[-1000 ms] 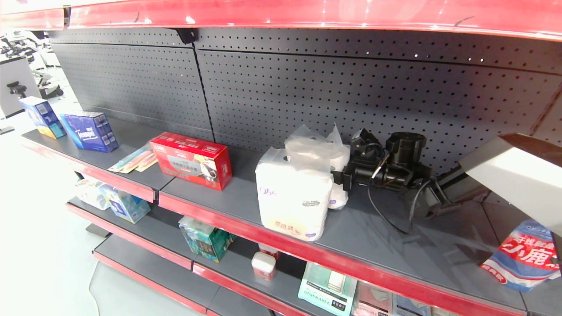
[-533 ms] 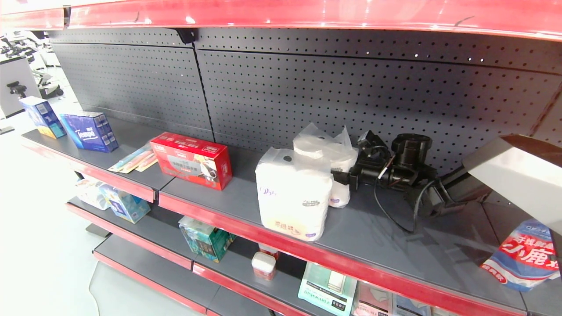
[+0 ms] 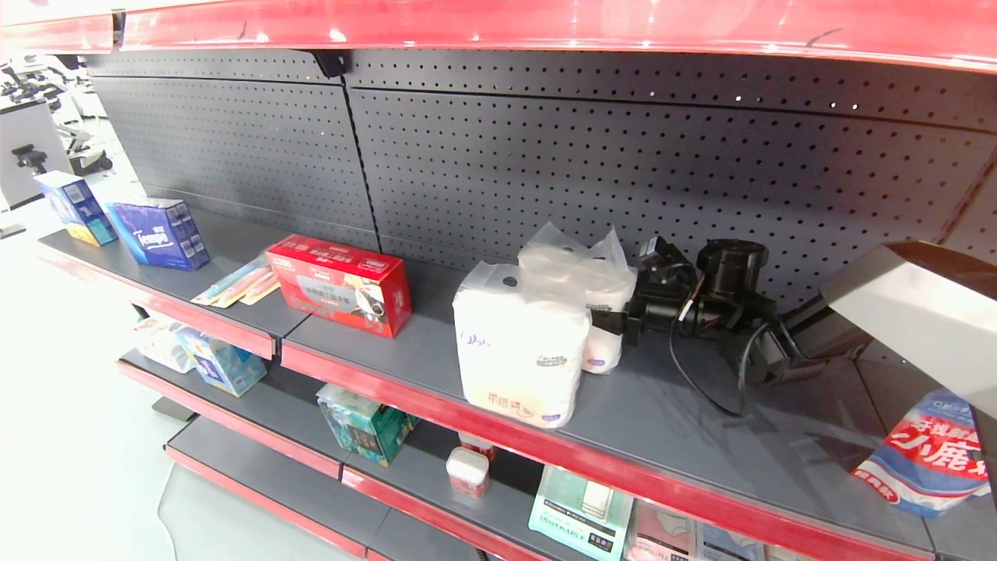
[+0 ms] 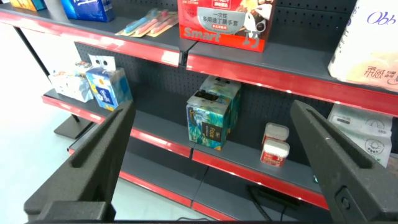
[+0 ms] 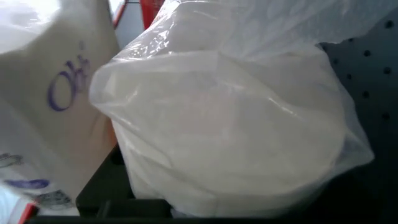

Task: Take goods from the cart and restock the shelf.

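Note:
Two plastic-wrapped white toilet paper packs stand on the grey shelf (image 3: 685, 413). The front pack (image 3: 522, 351) is near the shelf's red edge. The rear pack (image 3: 596, 288) stands just behind and to its right, close to the perforated back panel. My right gripper (image 3: 619, 321) comes in from the right and is shut on the rear pack's side. In the right wrist view the rear pack (image 5: 230, 130) sits close up, with the front pack (image 5: 43, 93) touching it. My left gripper (image 4: 211, 109) hangs open in front of the lower shelves, holding nothing.
Further left on the shelf lie a red box (image 3: 340, 284), toothbrush packs (image 3: 237, 282) and blue boxes (image 3: 160, 232). A red-and-blue bag (image 3: 931, 456) lies at the far right. The lower shelves hold a teal box (image 4: 213, 112) and small jars (image 4: 274, 145). Bare shelf lies right of the packs.
My right gripper has shifted to the right along the shelf, and the rear toilet paper pack has moved right with it. The front pack stays in place.

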You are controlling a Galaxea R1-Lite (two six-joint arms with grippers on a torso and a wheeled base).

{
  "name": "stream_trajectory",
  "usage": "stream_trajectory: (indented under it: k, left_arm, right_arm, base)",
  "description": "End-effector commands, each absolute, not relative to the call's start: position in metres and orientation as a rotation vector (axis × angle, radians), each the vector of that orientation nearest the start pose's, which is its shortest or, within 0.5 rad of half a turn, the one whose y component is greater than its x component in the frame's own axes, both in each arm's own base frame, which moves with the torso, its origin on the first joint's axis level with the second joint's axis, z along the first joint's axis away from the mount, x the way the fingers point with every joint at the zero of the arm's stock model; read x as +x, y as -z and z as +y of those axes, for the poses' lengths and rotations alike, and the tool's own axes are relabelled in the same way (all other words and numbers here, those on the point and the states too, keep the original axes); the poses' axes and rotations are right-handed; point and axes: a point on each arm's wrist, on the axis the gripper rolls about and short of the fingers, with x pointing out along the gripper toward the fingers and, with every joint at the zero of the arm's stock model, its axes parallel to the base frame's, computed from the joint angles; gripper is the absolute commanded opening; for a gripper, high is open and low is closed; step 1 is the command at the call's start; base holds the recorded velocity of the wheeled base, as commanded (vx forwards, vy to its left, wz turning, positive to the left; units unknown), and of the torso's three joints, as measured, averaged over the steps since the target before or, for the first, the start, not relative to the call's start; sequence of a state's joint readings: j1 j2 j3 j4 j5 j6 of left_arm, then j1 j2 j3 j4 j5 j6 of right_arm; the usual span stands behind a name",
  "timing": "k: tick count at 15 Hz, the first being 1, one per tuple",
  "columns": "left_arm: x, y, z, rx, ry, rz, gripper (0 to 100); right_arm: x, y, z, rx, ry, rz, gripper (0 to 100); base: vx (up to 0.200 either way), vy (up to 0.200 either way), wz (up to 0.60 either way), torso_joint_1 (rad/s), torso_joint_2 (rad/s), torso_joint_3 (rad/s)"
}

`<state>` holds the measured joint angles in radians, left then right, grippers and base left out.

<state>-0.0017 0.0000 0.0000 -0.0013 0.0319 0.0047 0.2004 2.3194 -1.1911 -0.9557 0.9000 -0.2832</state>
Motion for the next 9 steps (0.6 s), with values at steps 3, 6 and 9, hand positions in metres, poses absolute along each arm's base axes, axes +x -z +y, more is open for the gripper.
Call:
stream_trajectory:
  k: [3,6,9]
  left_arm:
    - [-0.0228,-0.0756,0.0008,0.005,-0.031,-0.001,100]
    - [-0.0228,-0.0756,0.0008,0.005,-0.031,-0.001,100]
    - [-0.0228,-0.0756,0.0008,0.005,-0.031,-0.001,100]
  right_arm:
    - [0.4281,-0.0743,0.1068,-0.186,-1.135,0.017,0]
    - [0.4283,-0.0736,0.1068,-0.187,-1.128,0.02,0]
    - [0.4286,-0.0732,0.1065,-0.19,-1.105,0.025,0]
  base:
    - [0.0,0.0,0.0,0.0,0.0,0.0]
    - [0.0,0.0,0.0,0.0,0.0,0.0]
    - [0.0,0.0,0.0,0.0,0.0,0.0]
